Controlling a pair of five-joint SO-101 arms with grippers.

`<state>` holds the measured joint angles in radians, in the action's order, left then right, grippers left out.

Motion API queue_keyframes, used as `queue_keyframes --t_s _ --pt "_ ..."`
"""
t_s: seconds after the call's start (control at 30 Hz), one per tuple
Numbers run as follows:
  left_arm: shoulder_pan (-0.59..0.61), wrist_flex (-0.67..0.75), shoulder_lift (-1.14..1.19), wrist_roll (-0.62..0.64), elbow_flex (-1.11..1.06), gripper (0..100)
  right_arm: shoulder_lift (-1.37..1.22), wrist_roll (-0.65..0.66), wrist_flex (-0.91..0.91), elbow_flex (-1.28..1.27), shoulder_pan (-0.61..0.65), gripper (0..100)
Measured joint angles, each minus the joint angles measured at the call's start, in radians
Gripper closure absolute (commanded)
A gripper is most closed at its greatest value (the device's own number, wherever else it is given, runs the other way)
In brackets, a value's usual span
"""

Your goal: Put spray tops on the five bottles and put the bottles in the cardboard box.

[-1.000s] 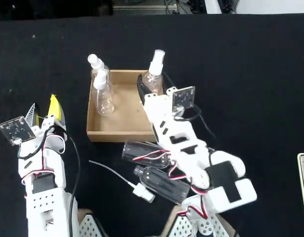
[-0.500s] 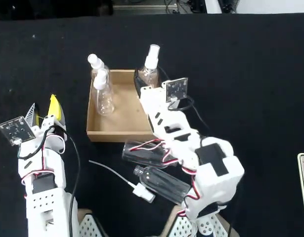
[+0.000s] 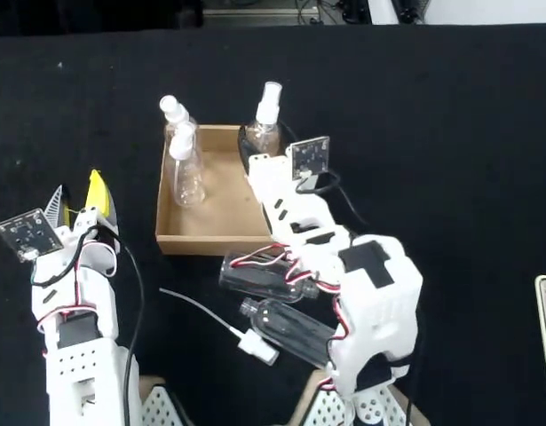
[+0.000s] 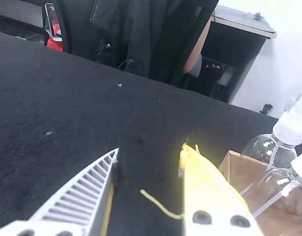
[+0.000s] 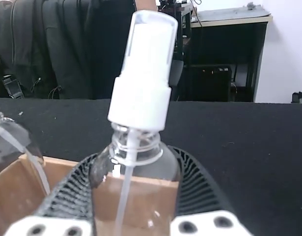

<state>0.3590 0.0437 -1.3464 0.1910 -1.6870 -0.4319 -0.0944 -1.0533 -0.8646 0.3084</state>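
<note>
**Right claw.** Your right gripper [image 3: 260,149] [image 5: 133,196] is closed around the body of a clear bottle [image 3: 265,135] [image 5: 141,164]. One black finger presses each side of the bottle below its shoulder. The bottle is upright and has a white spray top [image 3: 271,94] [image 5: 143,73] on its neck, with the dip tube running down inside. It is held at the far right corner of the cardboard box [image 3: 215,241] [image 5: 13,191]. You cannot tell whether its base touches the box floor.

**Left claw.** Your left gripper [image 3: 77,197] [image 4: 151,152] stands well to the left of the box. Its white and yellow fingers are spread into a moderate V. Nothing is between them and they touch nothing.

**Box contents.** Two more capped bottles [image 3: 187,176] [image 4: 276,172] stand upright, close together, at the box's far left corner. The rest of the box floor is bare cardboard.

**Outside the box.** Two bottles lie on their sides on the black table [image 3: 432,133], between the box's near wall and the arm bases.
- The uncapped bottle [image 3: 255,275] lies closer to the box and is partly covered by your right arm.
- The second lying bottle [image 3: 295,327] lies nearer the arm bases.
- A loose spray top [image 3: 257,346] lies just beside the second lying bottle's neck, with its thin tube pointing away across the cloth.
</note>
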Motion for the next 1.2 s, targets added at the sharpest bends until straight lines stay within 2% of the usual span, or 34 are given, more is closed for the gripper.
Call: queue_keyframes --t_s 0.23,0.43,0.67,0.87,1.2 --pt "0.0 0.0 0.0 0.0 0.0 82 0.0 0.005 -0.023 0.0 0.0 98.5" --pt "0.0 0.0 0.0 0.0 0.0 82 0.0 0.123 -0.023 0.0 0.002 98.5" --pt "0.0 0.0 0.0 0.0 0.0 82 -0.017 0.141 -0.025 0.0 0.011 98.2" --pt "0.0 0.0 0.0 0.0 0.0 82 -0.018 0.141 -0.025 0.0 0.012 82.2" --pt "0.0 0.0 0.0 0.0 0.0 82 -0.018 0.147 -0.025 -0.003 0.012 81.5"
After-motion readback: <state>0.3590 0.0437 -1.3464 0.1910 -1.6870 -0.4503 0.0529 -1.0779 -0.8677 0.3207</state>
